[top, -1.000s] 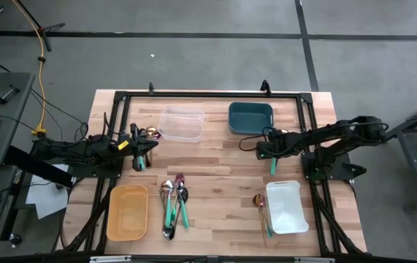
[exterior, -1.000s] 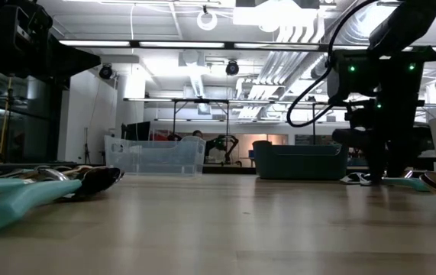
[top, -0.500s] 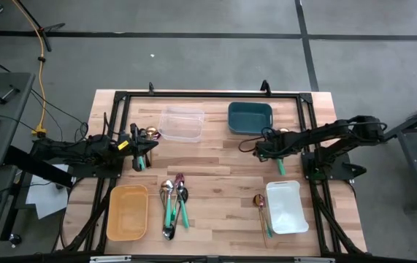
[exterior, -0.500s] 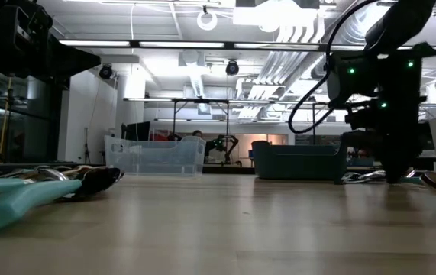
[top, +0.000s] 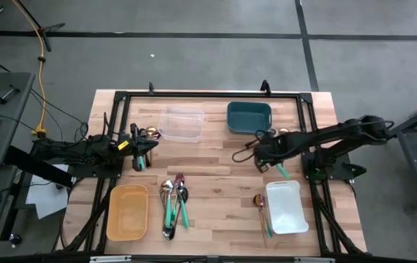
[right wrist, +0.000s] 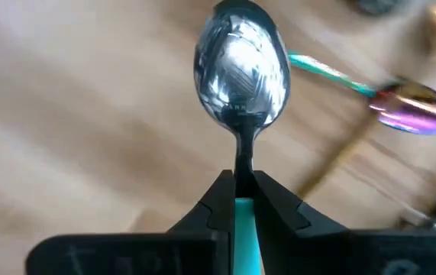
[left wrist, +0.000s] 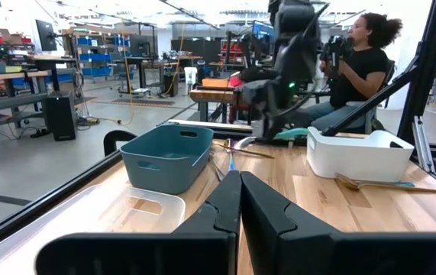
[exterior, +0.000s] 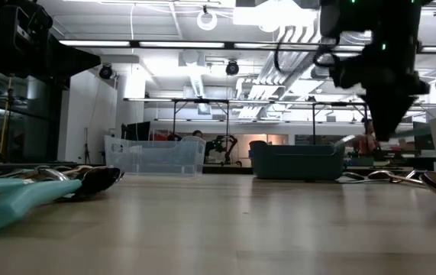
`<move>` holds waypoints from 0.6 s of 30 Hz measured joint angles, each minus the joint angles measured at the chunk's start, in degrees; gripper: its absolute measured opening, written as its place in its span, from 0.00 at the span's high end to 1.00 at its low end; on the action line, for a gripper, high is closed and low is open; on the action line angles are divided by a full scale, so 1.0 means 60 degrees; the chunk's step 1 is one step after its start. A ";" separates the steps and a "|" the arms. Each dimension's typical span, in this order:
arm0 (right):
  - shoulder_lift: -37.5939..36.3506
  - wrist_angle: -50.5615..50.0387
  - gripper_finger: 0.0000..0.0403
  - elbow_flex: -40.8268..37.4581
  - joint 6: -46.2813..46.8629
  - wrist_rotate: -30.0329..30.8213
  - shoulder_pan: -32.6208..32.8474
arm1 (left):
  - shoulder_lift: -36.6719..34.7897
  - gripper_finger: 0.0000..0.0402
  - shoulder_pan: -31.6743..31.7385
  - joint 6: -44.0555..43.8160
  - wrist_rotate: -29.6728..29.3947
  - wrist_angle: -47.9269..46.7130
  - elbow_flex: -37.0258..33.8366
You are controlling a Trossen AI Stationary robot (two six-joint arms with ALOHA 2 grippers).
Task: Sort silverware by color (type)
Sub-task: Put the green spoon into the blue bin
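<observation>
Teal-handled spoon (right wrist: 241,72) pinched in my right end effector (top: 261,155), mid-tabletop near teal bin (top: 249,117). Keep grip firm, carry level to bin w/o swinging. Left end effector (top: 139,154) shut, idle.

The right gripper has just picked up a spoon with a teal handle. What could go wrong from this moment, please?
1. The right gripper pinches the teal-handled spoon only at its thin neck, so the spoon could swivel or slip during the carry.
2. More silverware, including an iridescent spoon, lies just beyond; a low pass might knock it.
3. The other teal-handled pieces lie in a mixed pile, so a careless drop there could scatter it.
</observation>
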 joint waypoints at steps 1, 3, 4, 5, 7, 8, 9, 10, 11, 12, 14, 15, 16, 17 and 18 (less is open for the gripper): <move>-0.0001 0.0126 0.95 0.0124 -0.0276 -0.0047 0.0182 | 0.0003 0.99 -0.0003 0.0000 0.0000 -0.0004 -0.0004; -0.0001 0.0771 0.95 0.0260 -0.0953 -0.0038 0.0565 | 0.0000 0.99 -0.0003 0.0000 0.0000 -0.0001 -0.0003; -0.0001 0.1307 0.95 0.0307 -0.1287 0.0011 0.0736 | 0.0000 0.99 -0.0003 0.0000 0.0003 0.0000 -0.0004; -0.0001 0.1938 0.95 0.0321 -0.1663 0.0083 0.0897 | 0.0001 0.99 -0.0002 0.0000 0.0002 -0.0002 -0.0001; -0.0001 0.3153 0.95 0.0321 -0.2358 0.0267 0.1131 | 0.0002 0.99 -0.0001 0.0000 0.0001 -0.0001 -0.0002; -0.0001 0.3756 0.95 0.0321 -0.2676 0.0443 0.1186 | 0.0000 0.99 -0.0003 0.0000 0.0003 -0.0003 -0.0001; -0.0001 0.4292 0.95 0.0321 -0.2972 0.0656 0.1210 | 0.0000 0.99 -0.0003 0.0000 0.0004 -0.0004 -0.0003; -0.0001 0.4760 0.95 0.0321 -0.3244 0.0867 0.1210 | 0.0000 0.99 -0.0002 0.0000 0.0004 0.0000 -0.0002; -0.0001 0.5249 0.95 0.0321 -0.3595 0.1091 0.1206 | 0.0001 0.99 0.0000 0.0000 0.0000 -0.0001 -0.0003; -0.0001 0.5684 0.95 0.0321 -0.3973 0.1234 0.1195 | 0.0000 0.99 -0.0003 0.0000 0.0003 -0.0003 -0.0004; -0.0001 0.6436 0.95 0.0321 -0.4666 0.1506 0.1167 | 0.0000 0.99 0.0000 0.0000 0.0000 -0.0002 0.0000; -0.0001 0.6696 0.95 0.0321 -0.4944 0.1582 0.1146 | 0.0000 0.99 -0.0003 0.0000 0.0001 -0.0001 0.0000; -0.0001 0.6888 0.95 0.0321 -0.5182 0.1608 0.1110 | 0.0000 0.99 -0.0001 0.0000 0.0003 -0.0004 -0.0003; -0.0001 0.7058 0.95 0.0321 -0.5398 0.1620 0.1078 | 0.0003 0.99 -0.0003 0.0000 0.0000 -0.0003 -0.0004; -0.0001 0.7184 0.95 0.0321 -0.5549 0.1634 0.1036 | 0.0000 0.99 -0.0003 0.0000 0.0002 0.0000 -0.0002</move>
